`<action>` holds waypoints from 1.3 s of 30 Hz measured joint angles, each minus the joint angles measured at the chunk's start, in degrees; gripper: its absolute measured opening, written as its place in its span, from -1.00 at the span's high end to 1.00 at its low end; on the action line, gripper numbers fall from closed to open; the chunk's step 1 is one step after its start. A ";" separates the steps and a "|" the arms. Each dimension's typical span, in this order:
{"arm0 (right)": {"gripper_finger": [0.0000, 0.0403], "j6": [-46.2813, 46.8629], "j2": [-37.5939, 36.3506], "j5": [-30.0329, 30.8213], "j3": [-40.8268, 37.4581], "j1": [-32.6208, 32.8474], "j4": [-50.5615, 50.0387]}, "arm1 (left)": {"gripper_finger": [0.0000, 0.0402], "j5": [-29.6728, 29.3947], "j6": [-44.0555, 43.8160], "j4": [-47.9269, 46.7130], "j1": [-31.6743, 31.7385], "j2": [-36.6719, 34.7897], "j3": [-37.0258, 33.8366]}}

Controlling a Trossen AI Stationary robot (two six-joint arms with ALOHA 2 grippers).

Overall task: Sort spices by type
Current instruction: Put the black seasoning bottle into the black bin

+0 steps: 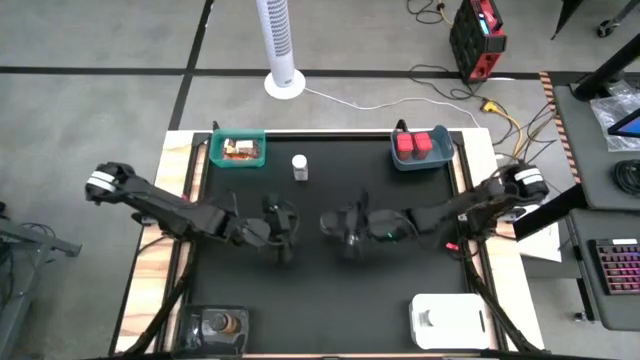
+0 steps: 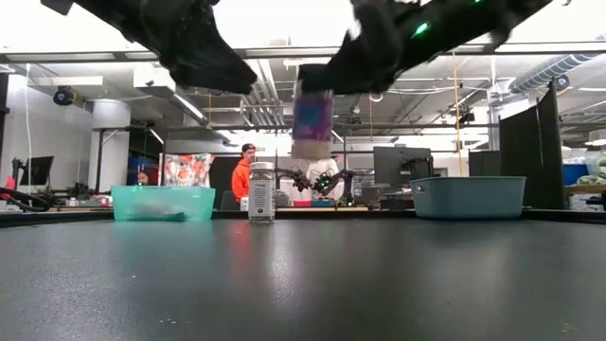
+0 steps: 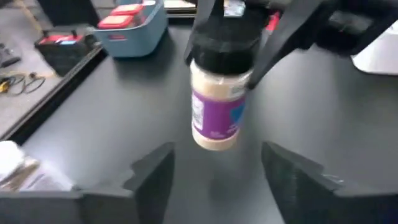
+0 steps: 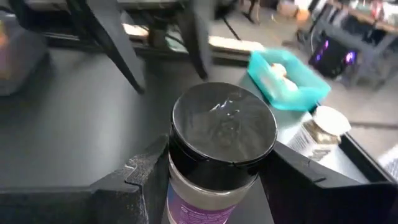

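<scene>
My right gripper [image 1: 342,230] is at the table's middle, shut on a spice jar [image 3: 217,106] with a black cap and a purple label. The jar also shows in the low view [image 2: 312,118], well above the table. My left gripper [image 3: 217,180] is open and empty just to the jar's left, its fingers pointing at the jar. A white-capped bottle [image 1: 299,167] stands upright on the table at the far middle. A teal bin [image 1: 213,152] holds small spice jars lying down. A blue-grey bin [image 1: 443,150] holds two red containers [image 1: 417,144]. My right gripper pinches the jar between its two fingers [image 4: 146,177] at the top, at and just under the black cap [image 4: 224,134]. The fingers come slanting down from above and from the table's right. The jar hangs below them, cap up and roughly upright, lifted clear of the table.
A white tray [image 1: 447,320] stands at the near right corner. A clear tray [image 1: 192,330] with small amber jars stands at the near left. The two grippers are close together at the middle. A person in orange [image 2: 243,180] is in the room beyond the table.
</scene>
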 joint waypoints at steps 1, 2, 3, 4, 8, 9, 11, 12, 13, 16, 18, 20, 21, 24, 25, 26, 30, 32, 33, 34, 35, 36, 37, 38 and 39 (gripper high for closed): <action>0.02 -0.55 -0.28 1.30 -0.59 1.46 0.85 | -0.21 0.00 0.55 2.01 -0.41 1.70 0.00; 0.02 -1.06 -0.53 2.36 -1.13 2.81 1.23 | -0.27 0.08 1.06 4.49 -0.66 3.41 0.00; 0.02 -1.55 -0.64 3.42 -1.55 4.04 1.32 | -0.33 0.30 1.49 6.37 -1.03 4.97 0.00; 0.02 -1.84 -0.64 3.97 -1.79 5.22 1.76 | -0.39 0.28 1.66 8.08 -1.31 6.37 0.00; 0.02 -3.91 0.16 7.57 -2.12 9.02 4.42 | -0.52 0.79 1.60 17.03 -1.70 11.42 0.00; 0.02 -4.87 0.62 8.99 -2.12 9.88 4.79 | -0.54 2.13 1.69 19.22 -1.73 12.48 0.00; 0.02 -6.27 1.37 10.80 -2.26 11.25 5.47 | -0.55 3.49 1.72 22.25 -1.90 14.13 0.00; 0.02 -6.72 1.61 11.19 -2.27 11.85 6.38 | -0.55 3.49 1.55 23.46 -1.97 14.78 0.00; 0.02 -7.10 1.63 11.26 -2.27 12.42 7.20 | -0.55 3.50 0.99 24.17 -1.99 15.35 0.02; 0.02 -7.85 1.61 11.47 -2.20 13.91 9.17 | -0.55 3.51 0.36 25.47 -2.07 17.21 0.51; 0.02 -8.84 1.61 11.52 -2.23 14.60 9.99 | -0.55 4.59 1.01 26.25 -2.43 18.54 1.20; 0.02 -9.49 1.61 11.32 -2.22 15.13 12.10 | -0.55 5.12 1.31 26.29 -2.64 19.99 2.35; 0.02 -9.74 1.58 11.33 -2.20 15.31 12.97 | -0.55 5.23 1.60 26.30 -2.66 20.57 2.94; 0.02 -10.14 1.56 11.34 -2.20 15.79 13.62 | -0.55 5.14 3.41 26.50 -2.62 22.68 5.14; 0.02 -10.15 1.59 11.31 -2.20 15.92 13.92 | -0.55 5.14 4.26 26.57 -2.62 23.22 5.77; 0.02 -10.18 1.59 11.30 -2.20 15.98 14.54 | -0.55 5.14 5.26 26.33 -2.64 23.83 6.44; 0.02 -9.57 1.56 11.31 -2.20 16.16 14.39 | -0.49 5.66 8.65 26.31 -2.90 25.13 8.77; 0.02 -8.99 1.56 11.23 -2.20 16.19 14.26 | -0.39 6.01 9.31 26.33 -2.99 25.47 9.40; 0.02 -8.97 1.56 11.27 -2.20 16.23 14.31 | -0.32 6.05 9.42 26.15 -3.01 25.53 9.40; -0.01 -8.79 1.56 11.23 -2.20 16.23 14.35 | -0.23 6.00 9.48 26.15 -3.01 25.60 9.42; -0.06 -8.57 1.58 11.03 -2.20 16.23 14.33 | -0.13 5.90 9.56 26.12 -3.01 25.61 9.35; -0.11 -8.35 1.56 11.03 -2.20 16.23 14.27 | -0.03 6.02 9.74 26.13 -3.01 25.48 9.13; -0.16 -8.25 1.56 11.06 -2.20 16.20 14.26 | 0.08 5.99 9.72 26.09 -3.01 25.40 9.02; -0.21 -8.08 1.56 11.09 -2.20 16.16 14.25 | 0.19 5.99 9.51 26.14 -3.03 25.33 8.91; -0.26 -7.84 1.56 11.30 -2.20 16.16 14.23 | 0.28 6.01 9.57 26.10 -3.01 25.20 8.79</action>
